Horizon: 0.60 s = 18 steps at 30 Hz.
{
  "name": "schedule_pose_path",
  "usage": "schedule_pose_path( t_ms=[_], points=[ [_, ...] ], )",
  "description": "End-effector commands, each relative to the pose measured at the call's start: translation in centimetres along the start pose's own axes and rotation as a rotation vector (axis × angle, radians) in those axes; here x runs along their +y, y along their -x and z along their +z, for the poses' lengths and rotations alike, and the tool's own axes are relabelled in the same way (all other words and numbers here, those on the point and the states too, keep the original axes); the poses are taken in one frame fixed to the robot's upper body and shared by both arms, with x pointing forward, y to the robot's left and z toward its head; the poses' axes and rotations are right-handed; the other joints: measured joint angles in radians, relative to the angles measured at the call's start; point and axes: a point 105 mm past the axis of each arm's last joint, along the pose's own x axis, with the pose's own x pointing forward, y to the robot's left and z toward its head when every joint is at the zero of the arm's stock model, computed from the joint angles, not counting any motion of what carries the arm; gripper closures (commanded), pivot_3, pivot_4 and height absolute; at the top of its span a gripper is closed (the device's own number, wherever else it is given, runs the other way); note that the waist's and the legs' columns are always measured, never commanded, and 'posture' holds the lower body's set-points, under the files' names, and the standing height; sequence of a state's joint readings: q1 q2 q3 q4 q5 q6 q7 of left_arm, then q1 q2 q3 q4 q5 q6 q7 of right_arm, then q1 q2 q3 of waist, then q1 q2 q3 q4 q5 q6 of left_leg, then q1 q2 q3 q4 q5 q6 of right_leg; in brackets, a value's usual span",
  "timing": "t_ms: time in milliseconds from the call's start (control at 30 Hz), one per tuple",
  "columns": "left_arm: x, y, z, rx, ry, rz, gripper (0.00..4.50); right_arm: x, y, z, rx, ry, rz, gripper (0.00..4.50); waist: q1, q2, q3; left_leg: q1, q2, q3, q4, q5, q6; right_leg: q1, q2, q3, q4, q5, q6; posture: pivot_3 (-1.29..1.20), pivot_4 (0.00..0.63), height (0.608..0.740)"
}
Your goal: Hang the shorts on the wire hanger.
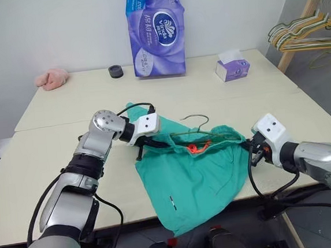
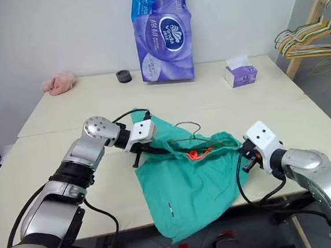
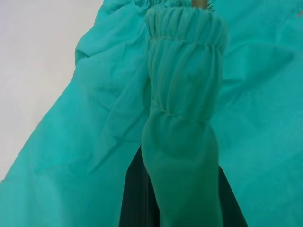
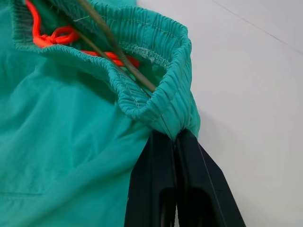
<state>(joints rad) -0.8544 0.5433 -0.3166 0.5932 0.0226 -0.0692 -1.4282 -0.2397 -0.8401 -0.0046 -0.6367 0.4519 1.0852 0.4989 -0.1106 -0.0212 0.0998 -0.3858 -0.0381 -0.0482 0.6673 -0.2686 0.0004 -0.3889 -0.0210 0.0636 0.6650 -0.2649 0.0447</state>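
Both tools are pinched tight on the shorts [image 1: 194,185]. Left tool [image 1: 147,144] holds one end of the waistband, and right tool [image 4: 175,142] holds the other end, its two black fingers squeezed onto the bunched elastic. Between the tools the waistband is stretched open like a mouth. One leg hangs down below them, over the near edge of the surface [image 1: 65,109].

The hanger [image 1: 197,127] sits between the two tools too. Its wire runs down inside the open waistband, next to the orange string [image 4: 47,35], and its hook [image 1: 195,119] pokes up behind the band.

So the job looks partly done (the hanger is in, which is the tricky bit). What is left, I think, is to get the shorts sitting well on the wire and then let go. I cannot tell if the wire's far end is inside yet.
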Motion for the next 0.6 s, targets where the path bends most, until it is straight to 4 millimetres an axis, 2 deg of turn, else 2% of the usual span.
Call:
schedule_pose_path(
  t_ms=[33,200,300,433,600],
  points=[
    [0.3,-0.5,0.9,-0.008,-0.058,0.013,4.50,-0.2,0.7,2.5,-0.061,0.103,0.018,4.47,-0.001,0.000,0.000,0.000,0.000,0.000,0.000,0.000,0.000,0.000,0.000,0.000,0.000,0.000,0.000,-0.18,0.062,0.740],
    [0.4,-0.5,0.1,0.029,-0.066,0.039,4.50,0.2,1.4,3.5,-0.059,0.187,0.078,4.47,-0.001,0.000,0.000,0.000,0.000,0.000,0.000,0.000,0.000,0.000,0.000,0.000,0.000,0.000,0.000,-0.18,0.061,0.740],
    [0.6,-0.3,-0.3,0.051,-0.067,0.059,4.50,0.1,1.8,3.4,-0.044,0.198,0.091,4.47,-0.001,0.000,0.000,0.000,0.000,0.000,0.000,0.000,0.000,0.000,0.000,-0.001,-0.001,0.000,0.000,-0.18,0.063,0.740],
    [1.1,-0.2,-0.5,0.057,-0.068,0.084,4.50,-0.4,2.3,2.2,-0.004,0.172,0.099,4.47,0.000,0.000,0.000,0.000,0.000,0.000,0.000,0.000,0.000,0.000,-0.001,-0.001,-0.001,0.000,0.000,-0.18,0.066,0.740],
    [1.4,-0.3,-0.5,0.056,-0.072,0.107,4.50,-0.9,2.8,-0.3,0.039,0.058,0.107,4.47,0.004,0.000,0.000,-0.001,0.000,0.000,0.000,0.000,0.000,0.000,-0.001,-0.001,-0.001,0.000,0.000,-0.18,0.068,0.740]
  ],
)
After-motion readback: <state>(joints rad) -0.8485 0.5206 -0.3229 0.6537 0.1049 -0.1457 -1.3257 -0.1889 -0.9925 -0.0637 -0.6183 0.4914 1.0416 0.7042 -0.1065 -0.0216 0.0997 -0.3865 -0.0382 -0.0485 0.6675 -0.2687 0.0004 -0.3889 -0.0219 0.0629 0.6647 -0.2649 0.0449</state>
